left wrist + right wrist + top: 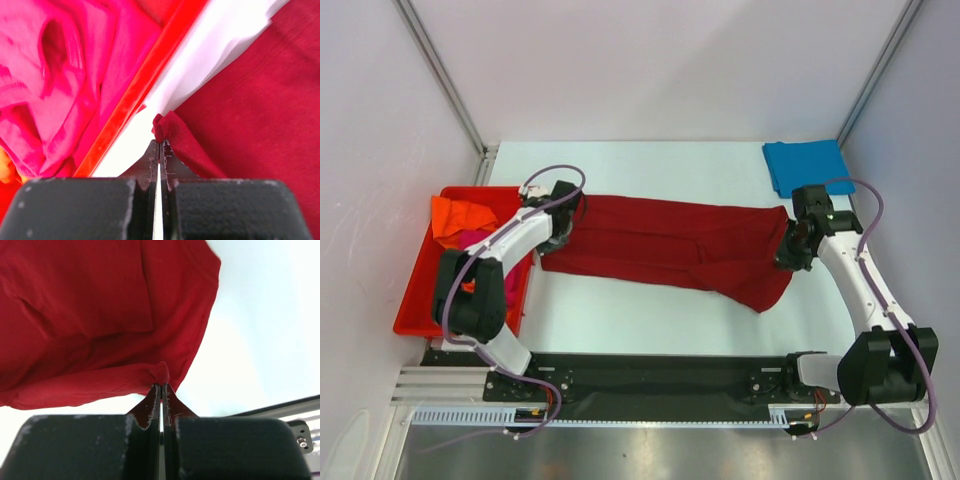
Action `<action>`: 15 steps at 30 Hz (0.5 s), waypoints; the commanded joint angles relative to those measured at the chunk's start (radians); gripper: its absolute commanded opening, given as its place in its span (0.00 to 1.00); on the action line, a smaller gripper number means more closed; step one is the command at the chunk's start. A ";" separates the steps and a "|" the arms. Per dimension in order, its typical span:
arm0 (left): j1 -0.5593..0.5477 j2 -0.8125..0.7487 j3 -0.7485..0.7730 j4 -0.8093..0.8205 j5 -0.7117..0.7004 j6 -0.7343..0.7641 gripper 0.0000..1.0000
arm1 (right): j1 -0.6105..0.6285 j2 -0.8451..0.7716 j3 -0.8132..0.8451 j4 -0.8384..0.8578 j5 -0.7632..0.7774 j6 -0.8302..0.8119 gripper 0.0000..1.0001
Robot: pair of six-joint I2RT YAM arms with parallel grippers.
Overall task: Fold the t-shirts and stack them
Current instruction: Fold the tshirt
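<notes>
Left claw (159, 148), right claw (161, 389) each pinch dark red t-shirt (665, 240) corner; cloth stretched between, creased.

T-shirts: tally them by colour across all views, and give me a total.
dark red t-shirt: 1
blue t-shirt: 1
orange t-shirt: 1
pink t-shirt: 1
Total: 4

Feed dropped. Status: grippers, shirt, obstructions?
Left gripper shut on dark red t-shirt, left end. Right gripper shut on its right end. Shirt stretched between them. Red bin close by left gripper.
</notes>
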 commanded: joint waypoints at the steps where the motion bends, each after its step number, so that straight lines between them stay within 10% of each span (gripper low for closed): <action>1: -0.011 0.031 0.076 -0.001 -0.073 0.068 0.00 | -0.019 0.027 0.060 0.043 0.014 -0.039 0.00; 15: -0.018 0.191 0.233 0.024 -0.061 0.166 0.00 | -0.054 0.188 0.151 0.093 0.019 -0.068 0.00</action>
